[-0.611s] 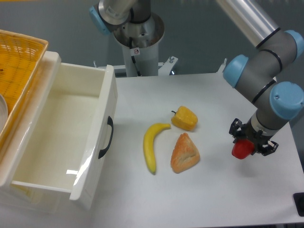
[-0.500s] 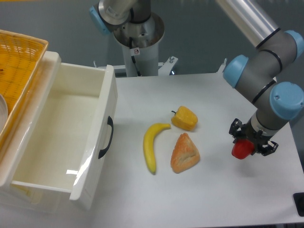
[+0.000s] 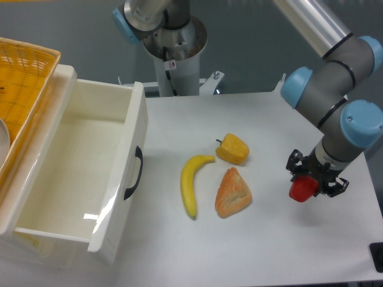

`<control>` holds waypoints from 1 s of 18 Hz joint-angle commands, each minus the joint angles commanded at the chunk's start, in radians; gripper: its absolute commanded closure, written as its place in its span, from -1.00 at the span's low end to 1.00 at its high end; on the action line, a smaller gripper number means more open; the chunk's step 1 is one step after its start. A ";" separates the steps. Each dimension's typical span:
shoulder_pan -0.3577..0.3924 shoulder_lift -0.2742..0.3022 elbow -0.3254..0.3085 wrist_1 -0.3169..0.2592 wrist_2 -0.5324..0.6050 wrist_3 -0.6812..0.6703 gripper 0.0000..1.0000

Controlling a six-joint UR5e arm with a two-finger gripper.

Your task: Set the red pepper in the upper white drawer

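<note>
The red pepper [image 3: 302,190] hangs at the right side of the table, just above its surface, with my gripper [image 3: 312,178] shut on it from above. Only the pepper's lower red body shows under the black fingers. The upper white drawer [image 3: 72,179] stands pulled open at the left, its inside bare, its black curved handle [image 3: 134,173] facing the table's middle. The gripper is far to the right of the drawer.
A yellow pepper [image 3: 233,149], a banana [image 3: 191,182] and a triangular pastry [image 3: 232,192] lie between the drawer and the gripper. An orange woven basket [image 3: 18,89] sits at the far left above the drawer. The arm's base column [image 3: 175,54] stands at the back.
The gripper and the red pepper have shifted a few pixels to the left. Nothing else has moved.
</note>
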 joint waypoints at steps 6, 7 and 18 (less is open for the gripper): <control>-0.032 0.106 -0.003 -0.088 -0.037 -0.078 0.74; -0.032 0.126 -0.005 -0.100 -0.052 -0.089 0.74; -0.161 0.258 -0.006 -0.143 -0.176 -0.236 0.74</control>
